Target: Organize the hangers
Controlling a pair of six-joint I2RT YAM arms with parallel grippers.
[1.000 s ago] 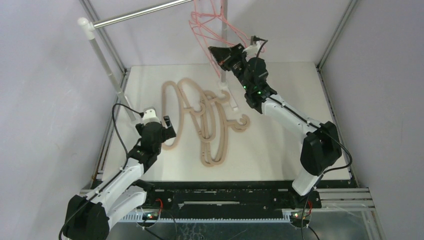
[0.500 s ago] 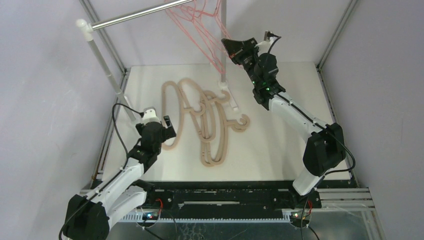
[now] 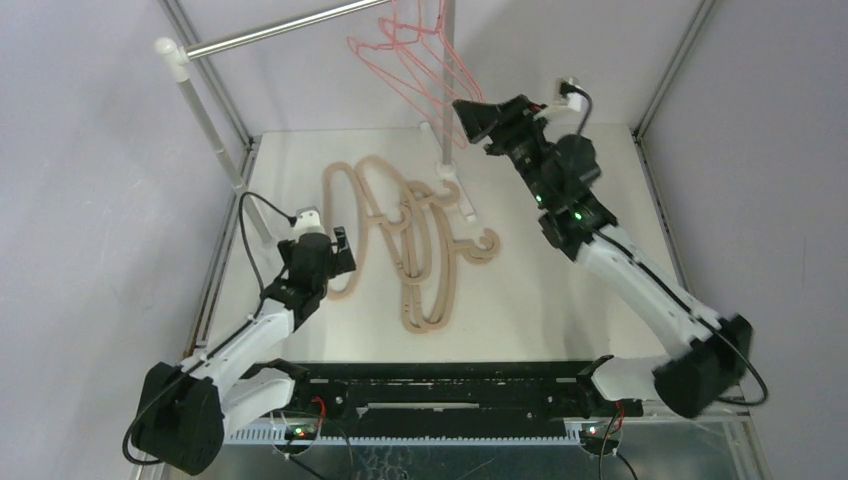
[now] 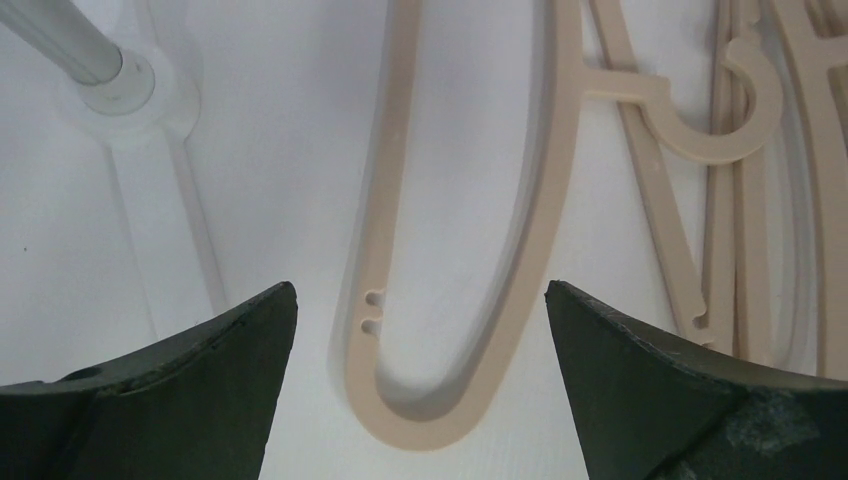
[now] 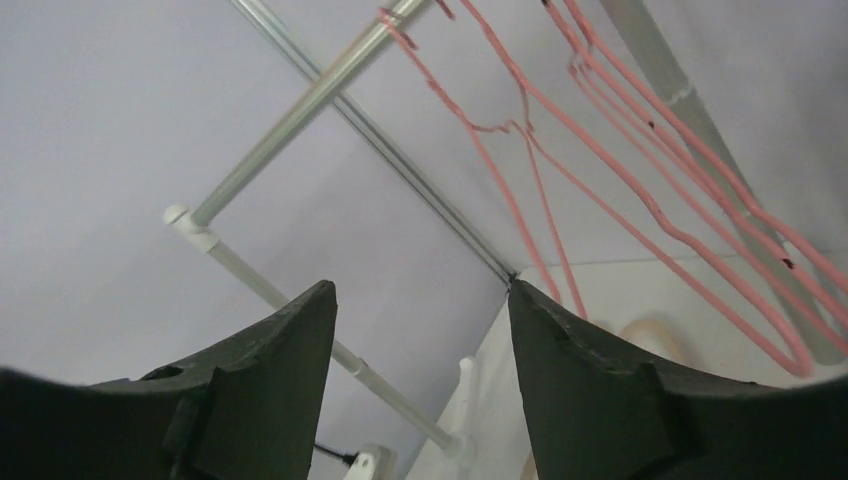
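The right arm has swung out rightward, drawing the right gripper [image 3: 470, 118] back from the pink wire hangers [image 3: 405, 52]. Nearest, the left gripper [image 4: 420, 290] hovers, jaws wide, above the rounded end of a beige hanger [image 4: 362, 350] in the overlapping pile on the table [image 3: 560, 290]. Farther back, the right gripper gapes wide and empty beside the pink hangers hooked on the silver rail [image 3: 270, 32].

Bright even light, soft shadows, perhaps slightly blurred

Pink hangers [image 3: 418, 75] — rail post [image 3: 446, 150] close behind
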